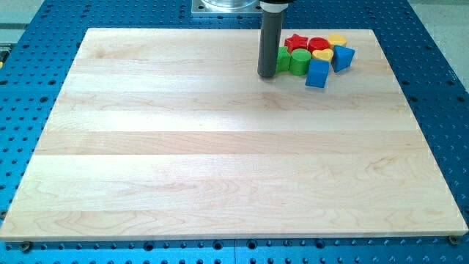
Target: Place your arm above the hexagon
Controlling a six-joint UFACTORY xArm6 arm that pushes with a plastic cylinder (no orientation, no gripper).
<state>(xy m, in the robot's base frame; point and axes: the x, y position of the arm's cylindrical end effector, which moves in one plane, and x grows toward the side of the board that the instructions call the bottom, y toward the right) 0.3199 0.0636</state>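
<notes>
My tip [267, 75] rests on the wooden board [220, 147] near the view's top, at the left end of a tight cluster of blocks. Just right of the rod is a green block [283, 59], partly hidden by it, then a green cylinder [299, 62]. Behind them are a red star [295, 41] and a red cylinder [319, 45]. A yellow block [323, 55] that looks like a heart sits in the cluster's middle, well right of my tip. Another yellow block [337, 38], shape unclear, is at the top right. A blue cube [317, 74] and a second blue block [343, 58] are at the right.
The board lies on a blue perforated table [440, 88]. The arm's metal base [227, 6] stands just beyond the board's top edge. The cluster lies close to the board's top right corner.
</notes>
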